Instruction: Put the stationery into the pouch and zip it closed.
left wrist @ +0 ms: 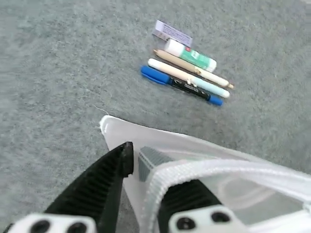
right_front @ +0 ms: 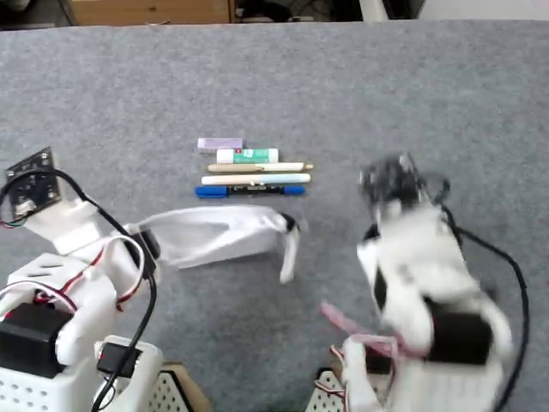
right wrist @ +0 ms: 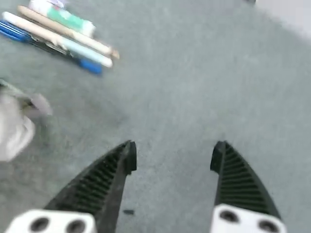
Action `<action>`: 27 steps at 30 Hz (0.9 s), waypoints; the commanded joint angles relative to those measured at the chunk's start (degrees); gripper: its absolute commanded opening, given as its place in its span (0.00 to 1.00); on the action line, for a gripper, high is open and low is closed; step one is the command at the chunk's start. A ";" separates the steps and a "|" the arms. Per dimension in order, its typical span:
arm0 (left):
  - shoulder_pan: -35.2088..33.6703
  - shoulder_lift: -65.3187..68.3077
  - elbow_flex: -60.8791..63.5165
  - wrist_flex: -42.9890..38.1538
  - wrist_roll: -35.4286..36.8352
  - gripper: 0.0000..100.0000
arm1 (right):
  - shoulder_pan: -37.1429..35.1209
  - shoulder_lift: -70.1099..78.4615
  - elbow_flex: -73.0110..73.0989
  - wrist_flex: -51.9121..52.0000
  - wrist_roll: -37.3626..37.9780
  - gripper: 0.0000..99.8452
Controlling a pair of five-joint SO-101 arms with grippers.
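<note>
your left gripper (left wrist: 146,167) pinches the pouch (right_front: 219,233) rim between its jaws; your right gripper (right wrist: 172,158) gapes wide, holding nothing. the stationery (right_front: 253,169) lies beyond both jaws, none packed, zipping yet to do.

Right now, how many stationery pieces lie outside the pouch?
5, stacked in one row beyond the pouch: purple eraser, glue stick, pencil, pale pen, blue marker nearest it.

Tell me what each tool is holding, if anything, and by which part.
The left tool grips the white pouch at one end, on the woven edge strip near its corner. The right tool is open over the grey table cover, holding nothing.
</note>
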 commanded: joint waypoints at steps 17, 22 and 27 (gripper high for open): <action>-5.41 1.05 -1.10 -1.32 -2.46 0.03 | -13.36 60.88 -25.10 -14.77 -1.85 0.26; -5.14 1.05 -1.10 -1.32 -2.55 0.03 | -15.56 75.65 -35.74 -12.84 1.85 0.26; -5.14 1.05 -1.10 -1.32 -2.55 0.03 | -19.60 86.55 -45.32 -9.14 8.09 0.26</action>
